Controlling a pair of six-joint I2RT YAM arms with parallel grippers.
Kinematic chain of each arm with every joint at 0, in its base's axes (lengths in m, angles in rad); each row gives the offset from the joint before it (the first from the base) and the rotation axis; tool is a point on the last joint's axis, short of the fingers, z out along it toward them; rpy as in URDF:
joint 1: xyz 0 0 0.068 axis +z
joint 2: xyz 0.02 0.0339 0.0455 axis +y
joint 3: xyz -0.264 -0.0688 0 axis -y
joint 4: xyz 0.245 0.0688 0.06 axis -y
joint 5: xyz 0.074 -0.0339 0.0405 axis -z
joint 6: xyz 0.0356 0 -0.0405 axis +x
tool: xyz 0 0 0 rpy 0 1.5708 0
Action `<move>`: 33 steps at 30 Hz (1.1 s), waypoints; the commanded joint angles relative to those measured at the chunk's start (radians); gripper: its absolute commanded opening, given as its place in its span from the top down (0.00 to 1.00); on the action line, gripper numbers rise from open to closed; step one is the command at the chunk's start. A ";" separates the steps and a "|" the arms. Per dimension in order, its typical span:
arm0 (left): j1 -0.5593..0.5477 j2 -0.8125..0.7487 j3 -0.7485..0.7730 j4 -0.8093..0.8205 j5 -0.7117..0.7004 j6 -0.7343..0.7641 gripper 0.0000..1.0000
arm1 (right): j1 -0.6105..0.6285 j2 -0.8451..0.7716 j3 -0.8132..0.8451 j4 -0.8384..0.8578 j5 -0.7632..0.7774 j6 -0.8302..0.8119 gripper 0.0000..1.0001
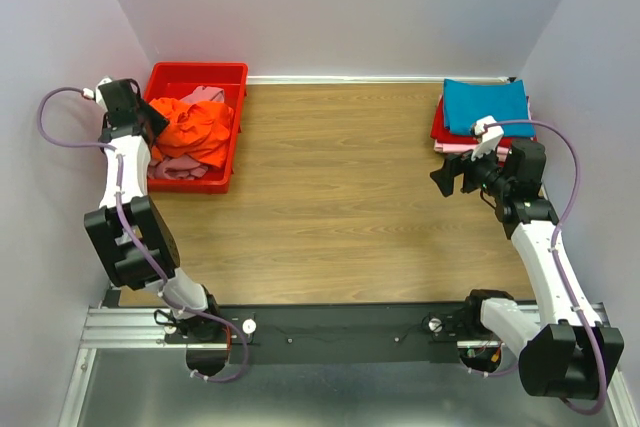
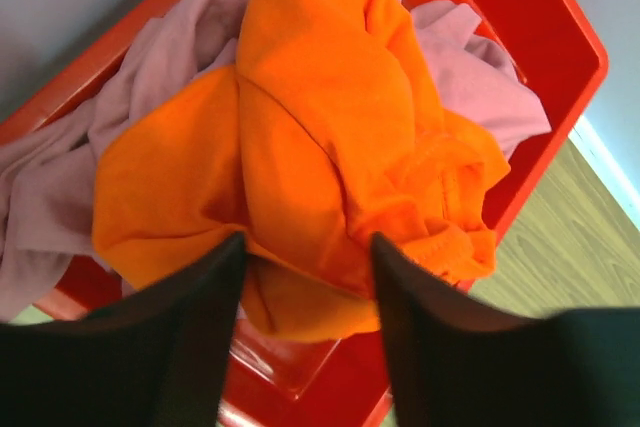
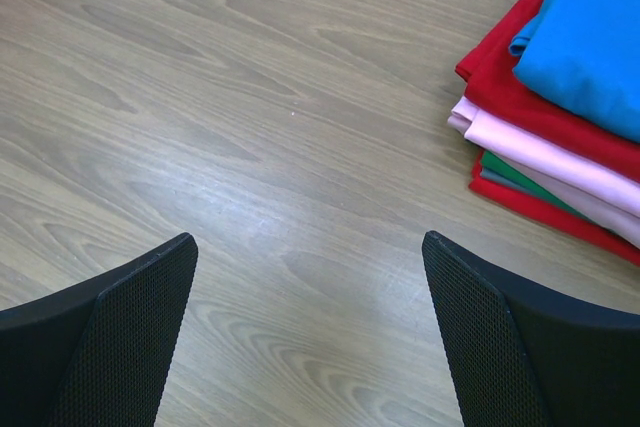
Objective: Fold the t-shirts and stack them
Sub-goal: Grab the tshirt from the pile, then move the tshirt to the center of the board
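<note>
The red bin point(image 1: 195, 72) is set on the counter point(image 1: 340, 197), at its far left corner. Inside the bin an orange t-shirt point(image 2: 330, 147) is heaped, crumpled, on a dusty pink t-shirt point(image 2: 160, 57). The left gripper point(image 2: 303, 242) is poised over the bin, with a fold of orange cloth between its parted fingers; whether that fold is pinched cannot be told. Well to the right of the bin, the right gripper point(image 3: 310, 247) is held spread wide above the counter, grasping nothing. Farthest right from the bin, a folded stack is seen: a teal t-shirt point(image 3: 600, 37) on top, a red t-shirt point(image 3: 540, 97) and a pale pink t-shirt point(image 3: 560, 152) beneath.
</note>
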 commanded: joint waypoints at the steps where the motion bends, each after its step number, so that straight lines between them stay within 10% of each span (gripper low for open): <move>1: 0.006 0.024 0.070 -0.021 -0.044 0.025 0.69 | -0.006 -0.020 -0.002 -0.022 0.006 -0.001 0.00; 4: 0.004 0.006 0.085 -0.018 -0.012 0.041 1.00 | -0.004 -0.018 -0.003 -0.023 0.007 -0.001 0.00; 23: -0.068 -0.239 0.519 0.115 0.413 -0.068 1.00 | -0.006 -0.004 -0.009 -0.022 0.010 -0.009 0.00; 33: -0.324 -0.246 0.647 0.255 0.540 -0.102 1.00 | -0.007 0.008 -0.012 -0.022 0.021 -0.020 0.00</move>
